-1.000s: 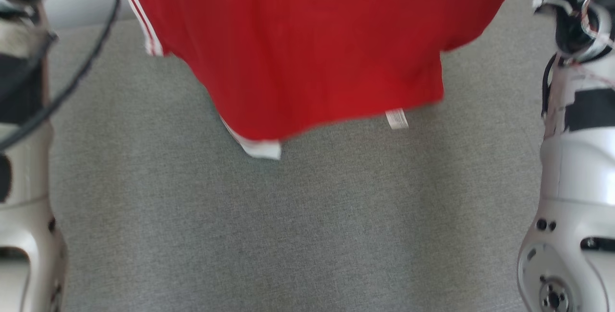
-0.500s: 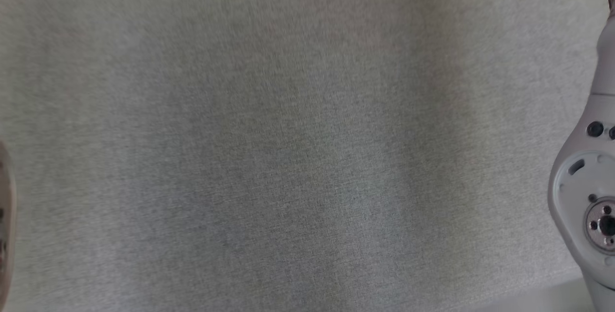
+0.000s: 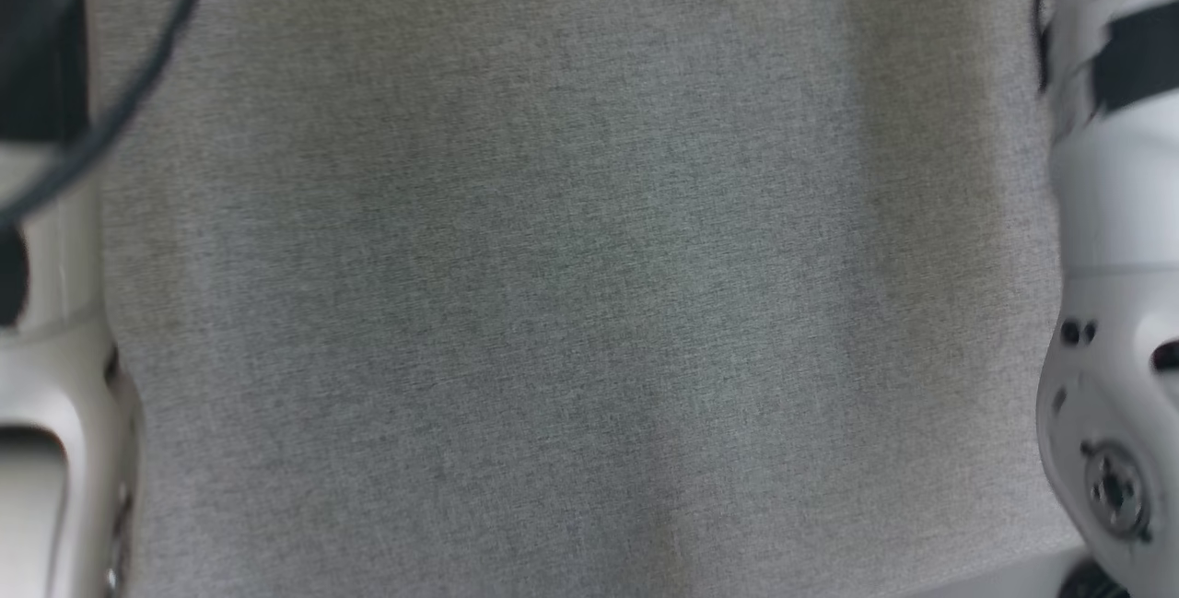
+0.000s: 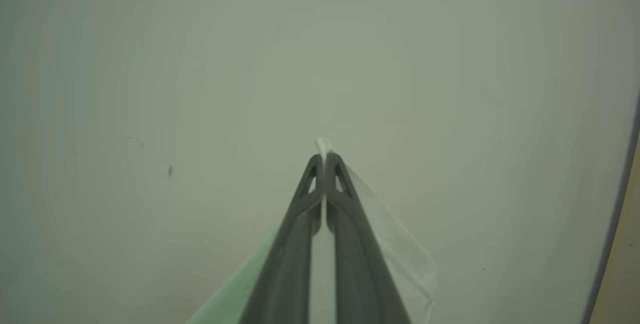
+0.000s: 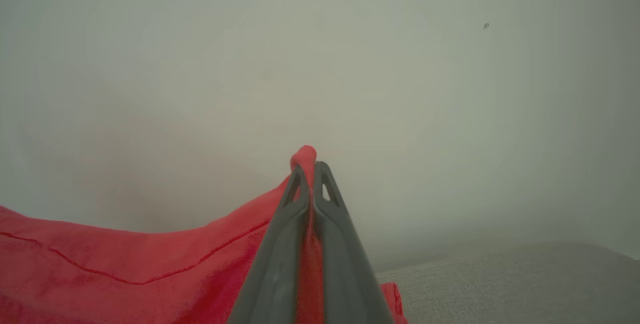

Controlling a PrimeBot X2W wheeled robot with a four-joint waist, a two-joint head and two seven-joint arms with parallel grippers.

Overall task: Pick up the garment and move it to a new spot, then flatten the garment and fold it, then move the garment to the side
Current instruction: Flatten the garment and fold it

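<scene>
The grey woven desk (image 3: 571,285) spreads across the head view, blurred, its near edge just cutting in at the lower right corner; a strip of the same grey surface lies low and to the right in the right wrist view. Behind both sets of fingers stands a pale wall (image 4: 300,39), plain but for a few dark specks too small to make out. Two pale forearms frame the desk, the left forearm (image 3: 46,395) and the right forearm (image 3: 1114,303), both cut off by the picture's sides and smeared by blur. The red garment (image 5: 125,264) hangs in the air, draping to the left of the right gripper (image 5: 311,166) with one seam running across it; its lower part is cut off by the bottom edge. The right fingers (image 5: 280,264) are pressed together on a fold of it, a red nub poking out past the tips. The left gripper (image 4: 325,157) has its fingers closed tight on the garment's white edge (image 4: 395,244), which trails down to the right; below left a sheet of cloth looks pale green, the colours there washed out. A dark cable (image 3: 138,91) loops over the left forearm, out of focus.
</scene>
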